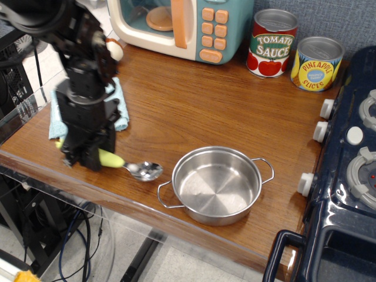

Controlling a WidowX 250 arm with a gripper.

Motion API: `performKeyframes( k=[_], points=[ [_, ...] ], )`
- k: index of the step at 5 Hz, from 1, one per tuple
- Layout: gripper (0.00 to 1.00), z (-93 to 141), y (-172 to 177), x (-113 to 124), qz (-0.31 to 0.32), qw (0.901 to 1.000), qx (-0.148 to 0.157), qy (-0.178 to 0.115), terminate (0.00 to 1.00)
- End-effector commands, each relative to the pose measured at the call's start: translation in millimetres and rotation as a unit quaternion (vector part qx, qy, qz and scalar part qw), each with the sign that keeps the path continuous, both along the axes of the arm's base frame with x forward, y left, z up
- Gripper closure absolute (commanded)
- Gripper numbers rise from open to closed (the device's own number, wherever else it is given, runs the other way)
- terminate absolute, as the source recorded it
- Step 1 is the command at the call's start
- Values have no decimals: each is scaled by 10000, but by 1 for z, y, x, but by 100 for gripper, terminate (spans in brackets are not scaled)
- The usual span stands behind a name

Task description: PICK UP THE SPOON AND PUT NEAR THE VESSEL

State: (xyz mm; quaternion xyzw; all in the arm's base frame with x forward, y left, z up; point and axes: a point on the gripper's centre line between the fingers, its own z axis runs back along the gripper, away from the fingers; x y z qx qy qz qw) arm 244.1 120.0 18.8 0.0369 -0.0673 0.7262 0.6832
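Observation.image view: gripper (82,157) low over the spoon (134,167) at the table's front left edge.

Starting at the left, a pale blue cloth (59,114) lies behind the black arm, and the gripper comes down over the spoon's yellow-green handle, its fingers on either side of it; whether they actually pinch the handle I cannot tell. A bit of handle pokes out on the left of the gripper, and the rest runs right to a small shiny metal bowl resting on the wooden table (200,106), close to the front edge. Just right of the bowl, apart from it, sits the steel pot (216,185) with two loop handles. Bare wood stretches behind the pot toward the toy microwave (182,26), the tomato sauce can (272,44) and the pineapple can (316,63). A dark blue toy stove (343,176) borders the right side.
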Motion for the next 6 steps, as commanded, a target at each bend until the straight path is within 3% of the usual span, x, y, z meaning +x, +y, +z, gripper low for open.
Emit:
performKeyframes(
  k=[1,3,4,6],
  points=[
    [100,55,13,20,270,9975,43,-649,0],
    [100,90,-19,56,519,9934,-340,-966,0],
    [100,99,-50,80,468,9915,-335,-1167,0],
    [100,78,-100,139,625,9908,-202,-1187,0]
  ],
)
